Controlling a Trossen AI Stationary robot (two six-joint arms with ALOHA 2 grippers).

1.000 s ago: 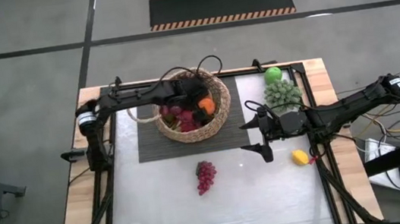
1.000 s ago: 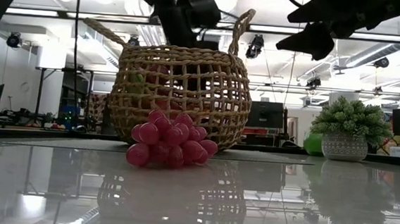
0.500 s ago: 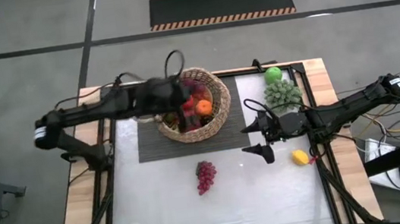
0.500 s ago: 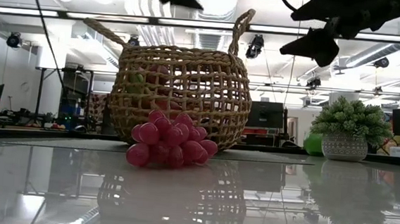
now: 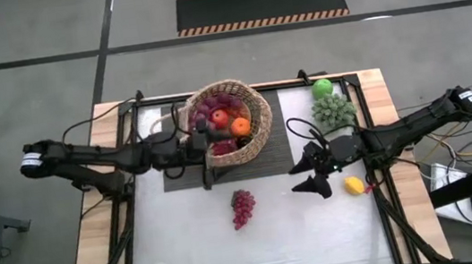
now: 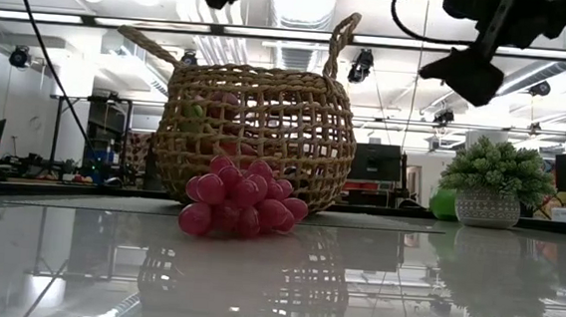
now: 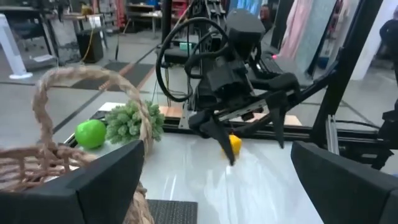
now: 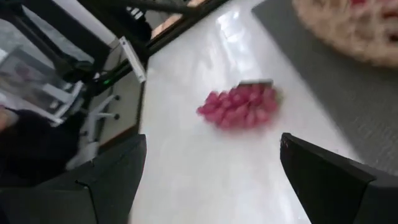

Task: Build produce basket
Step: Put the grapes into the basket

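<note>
The wicker basket (image 5: 259, 134) stands on a dark mat (image 5: 178, 177) at the table's far middle. It holds several fruits, among them a red apple (image 5: 218, 114) and an orange (image 5: 240, 126). A pink-red grape bunch (image 5: 243, 208) lies on the white table in front of the basket and shows in the right wrist view (image 8: 239, 106). A lemon (image 5: 354, 185) lies at the right. A green apple (image 5: 323, 88) sits at the far right. My left gripper (image 5: 205, 163) is open and empty, above the mat at the basket's near left side. My right gripper (image 5: 312, 177) is open and empty, right of the grapes.
A spiky grey-green leafy clump in a pot (image 5: 333, 111) stands at the far right, next to the green apple. The basket's loop handles (image 6: 344, 33) stick up. The white table surface near the front edge (image 5: 260, 255) is bare.
My left gripper has come up out of the basket and drawn back toward the table's left and near edge, to beside the basket. My right gripper has shifted slightly toward the near edge and turned toward the grape bunch. The fruits on the table have not moved.
</note>
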